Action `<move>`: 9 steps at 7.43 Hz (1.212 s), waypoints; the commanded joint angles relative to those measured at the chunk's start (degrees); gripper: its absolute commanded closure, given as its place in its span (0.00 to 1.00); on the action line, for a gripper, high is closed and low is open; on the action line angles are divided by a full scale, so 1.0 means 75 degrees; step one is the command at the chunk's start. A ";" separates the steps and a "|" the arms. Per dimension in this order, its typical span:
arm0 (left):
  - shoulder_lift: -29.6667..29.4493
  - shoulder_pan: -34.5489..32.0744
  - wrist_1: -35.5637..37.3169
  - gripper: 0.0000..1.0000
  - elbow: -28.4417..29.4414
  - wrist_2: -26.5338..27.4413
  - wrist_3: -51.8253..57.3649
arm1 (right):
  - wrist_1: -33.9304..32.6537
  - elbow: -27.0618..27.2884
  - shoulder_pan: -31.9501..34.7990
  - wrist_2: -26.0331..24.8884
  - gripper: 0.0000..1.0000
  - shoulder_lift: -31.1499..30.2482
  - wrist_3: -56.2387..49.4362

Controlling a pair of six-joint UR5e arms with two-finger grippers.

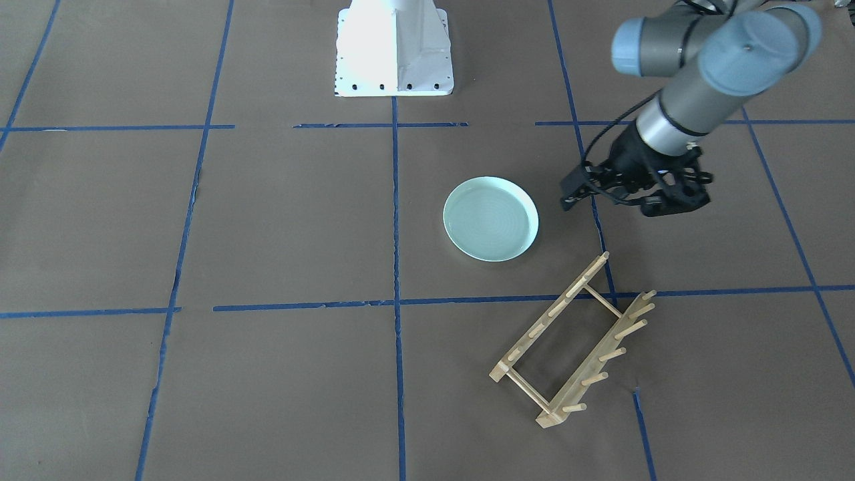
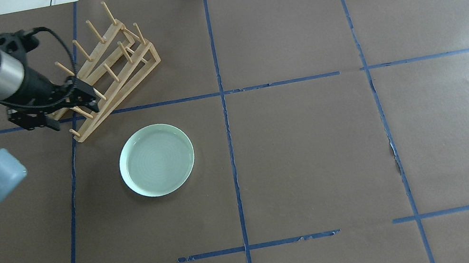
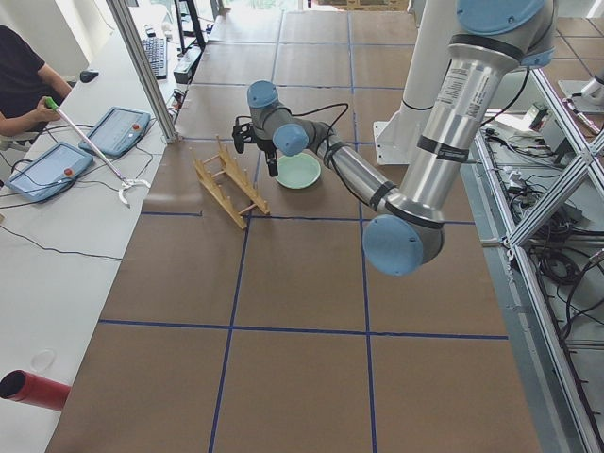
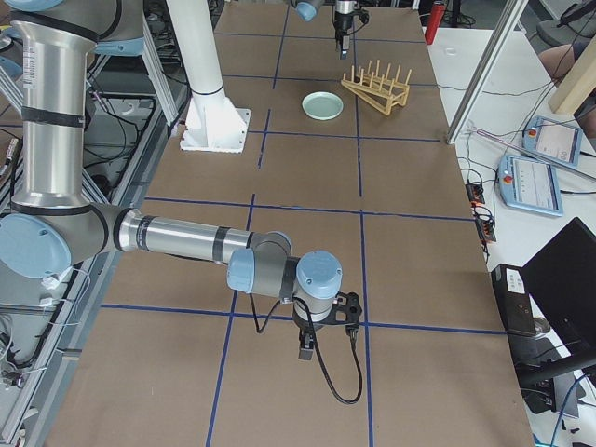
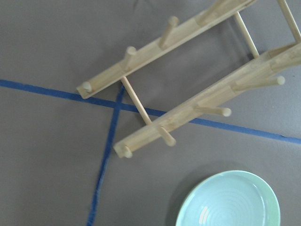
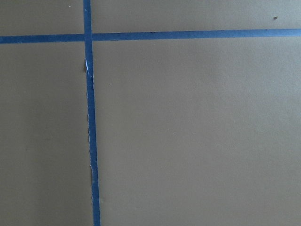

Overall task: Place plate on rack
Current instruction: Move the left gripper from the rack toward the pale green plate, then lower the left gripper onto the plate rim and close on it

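- Right now, plate (image 2: 156,160) is lying flat on the table, rim up, at approx. 5 o'clock from the rack (image 2: 113,71) in the overhead view. It's near the rack but not touching it.
- L gripper (image 2: 52,108) is hanging over the rack's near end, approx. 10 o'clock from the plate, and carrying nothing. The jaws are standing wide open.
- R gripper (image 4: 307,346) is pointing down at bare table, well apart from both. Can't tell its opening.
- Plate is looking glazed: prob. stiff, smooth, slippery, breakable, w/ some weight.
- Lying flat, it's offering only the raised rim, so I'm judging a pinch across the rim wall, one finger inside & one outside, at the 10 o'clock edge.
- Rack is looking light, so it's prob. going to skid if bumped.
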 commanded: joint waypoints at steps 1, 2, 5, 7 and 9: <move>-0.1346 0.1564 0.0580 0.06 0.0966 0.1464 -0.0155 | 0.0000 0.0000 0.0000 0.0000 0.00 -0.0004 0.0000; -0.1639 0.2002 0.0568 0.07 0.1365 0.1714 -0.0155 | 0.0000 0.0000 0.0000 0.0000 0.00 -0.0004 0.0000; -0.2614 0.2182 0.0545 0.08 0.2622 0.1774 -0.0120 | 0.0000 0.0000 0.0000 0.0000 0.00 -0.0004 0.0000; -0.2556 0.2567 0.0556 0.14 0.2634 0.2906 -0.0073 | 0.0000 0.0000 0.0000 0.0000 0.00 -0.0004 0.0000; -0.2416 0.2825 0.0568 0.15 0.2669 0.2946 -0.0085 | 0.0000 0.0000 0.0000 0.0000 0.00 -0.0004 0.0000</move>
